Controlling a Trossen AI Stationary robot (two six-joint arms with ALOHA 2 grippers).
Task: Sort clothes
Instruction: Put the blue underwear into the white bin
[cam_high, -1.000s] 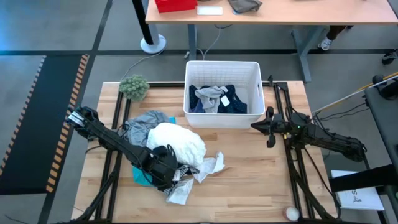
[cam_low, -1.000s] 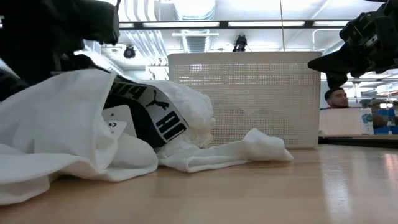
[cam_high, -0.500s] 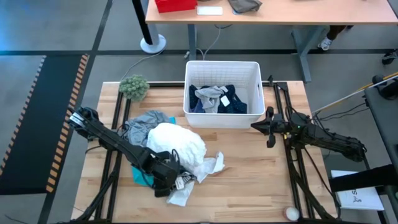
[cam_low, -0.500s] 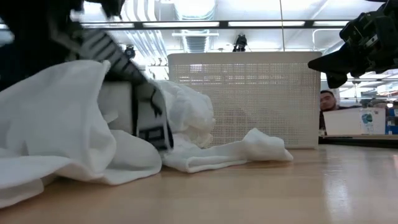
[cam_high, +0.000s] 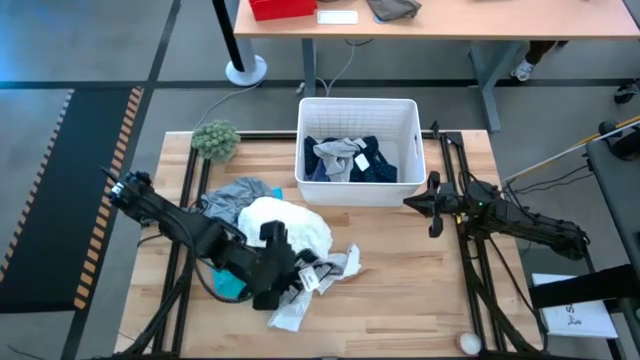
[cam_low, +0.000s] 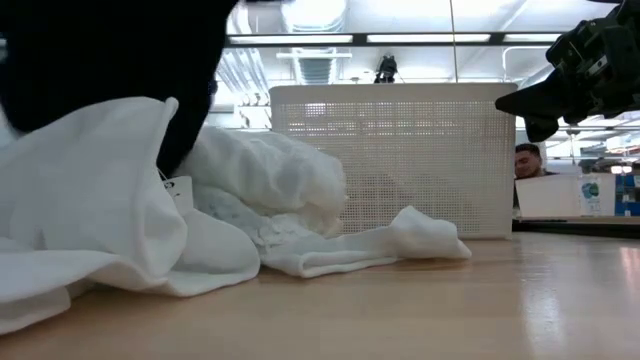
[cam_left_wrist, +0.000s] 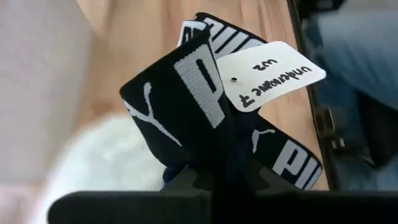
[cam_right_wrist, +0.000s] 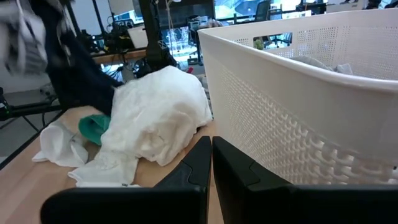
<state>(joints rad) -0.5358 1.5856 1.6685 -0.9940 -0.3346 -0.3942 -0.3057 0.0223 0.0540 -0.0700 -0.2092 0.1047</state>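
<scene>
My left gripper (cam_high: 288, 272) is over the pile's near side, shut on a black garment (cam_left_wrist: 186, 106) that has a white-lettered waistband and a white paper tag (cam_left_wrist: 270, 74). The pile holds a white garment (cam_high: 285, 228), a grey one (cam_high: 235, 195), a turquoise one (cam_high: 228, 283) and white socks (cam_high: 338, 265), all lying on the table. More clothes, navy and grey (cam_high: 350, 160), lie in the white bin (cam_high: 358, 104). My right gripper (cam_high: 432, 208) hovers shut, just right of the bin. My left gripper pinches the folded black waistband (cam_left_wrist: 208, 146) between its two fingers, several layers together. The fingers come from above, slanting down. The band stands up beyond the fingertips, raised over the white pile, with the tag dangling from it. Whether its lower part touches the pile, I cannot tell.
A fuzzy green ball (cam_high: 216, 140) sits at the table's far left corner. The bin stands at the far middle. Bare wood lies between the pile and the right arm. A small ball (cam_high: 467, 343) rests near the front right edge. A person (cam_low: 530, 160) shows beyond the table.
My left gripper has shut on the black waistband garment at the pile's near side. It has then raised the garment up and a little toward the table's right edge. In the low view the lettered band has gone up out of sight.
</scene>
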